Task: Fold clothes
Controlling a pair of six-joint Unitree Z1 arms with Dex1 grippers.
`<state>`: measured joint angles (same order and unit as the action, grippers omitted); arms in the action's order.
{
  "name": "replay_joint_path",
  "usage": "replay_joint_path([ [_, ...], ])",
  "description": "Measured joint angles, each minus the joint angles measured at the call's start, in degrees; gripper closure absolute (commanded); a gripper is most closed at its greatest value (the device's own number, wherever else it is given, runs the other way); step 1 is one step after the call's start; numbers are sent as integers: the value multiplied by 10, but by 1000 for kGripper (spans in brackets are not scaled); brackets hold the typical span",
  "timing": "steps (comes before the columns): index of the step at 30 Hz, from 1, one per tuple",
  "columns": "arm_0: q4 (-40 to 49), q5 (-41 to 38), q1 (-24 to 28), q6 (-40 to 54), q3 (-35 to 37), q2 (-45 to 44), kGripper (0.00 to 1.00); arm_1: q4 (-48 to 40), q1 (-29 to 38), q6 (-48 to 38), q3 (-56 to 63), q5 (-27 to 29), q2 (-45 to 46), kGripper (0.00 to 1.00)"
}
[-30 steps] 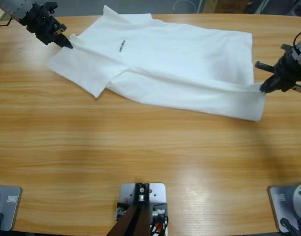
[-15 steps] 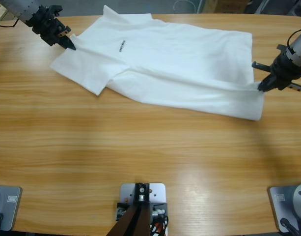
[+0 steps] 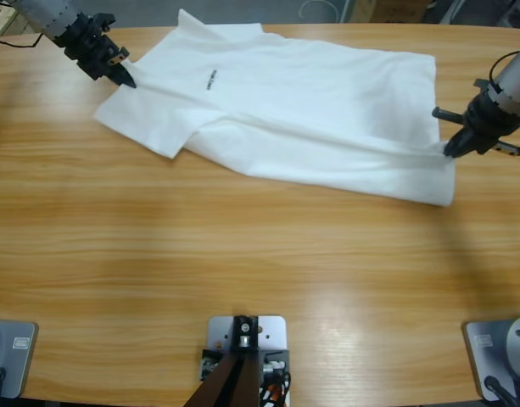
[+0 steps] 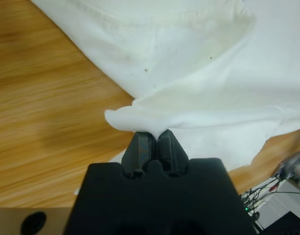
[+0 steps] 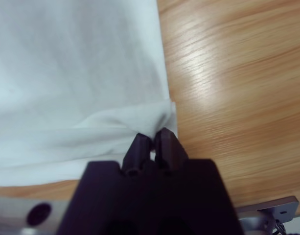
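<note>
The right gripper pinches a bunched fold of the white T-shirt at its edge; bare wooden table lies beside it.

We look down on a long wooden tabletop, its pale grain glossy under overhead light. Beyond its curved far edge lie grey floor and cardboard boxes.

Only one mark found on the clothing: a tiny dark logo on the chest of the white T-shirt, seen in the high view. It looks like a short line of lettering, too small to make out. Both wrist views show no writing on the fabric.
</note>
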<state>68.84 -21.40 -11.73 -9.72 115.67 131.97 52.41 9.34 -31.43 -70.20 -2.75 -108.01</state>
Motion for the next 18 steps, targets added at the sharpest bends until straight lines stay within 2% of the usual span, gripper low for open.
replay_joint_path([
  [8, 16, -2, 0, 3, 28, 18, 1000, 0, 0, 0, -1, 3, -11, 1000],
  [9, 17, -4, 0, 3, 31, 20, 1000, 0, 0, 0, -1, 3, -11, 727],
  [10, 17, -8, 0, 3, 33, 21, 892, 0, 0, 0, -2, 3, -11, 302],
  [11, 18, -11, 0, 3, 34, 22, 513, 0, 0, 1, -2, 3, -11, 86],
  [12, 19, -13, 0, 3, 35, 23, 250, 1, 0, 2, -4, 4, -12, 5],
  [13, 19, -13, 0, 3, 37, 25, 90, 3, 0, 3, -7, 5, -14, 0],
  [14, 20, -13, 0, 3, 40, 26, 19, 7, 0, 3, -12, 7, -16, 0],
  [18, 23, -13, -1, 3, 45, 27, 4, 24, -1, 6, -37, 28, -20, 0],
])
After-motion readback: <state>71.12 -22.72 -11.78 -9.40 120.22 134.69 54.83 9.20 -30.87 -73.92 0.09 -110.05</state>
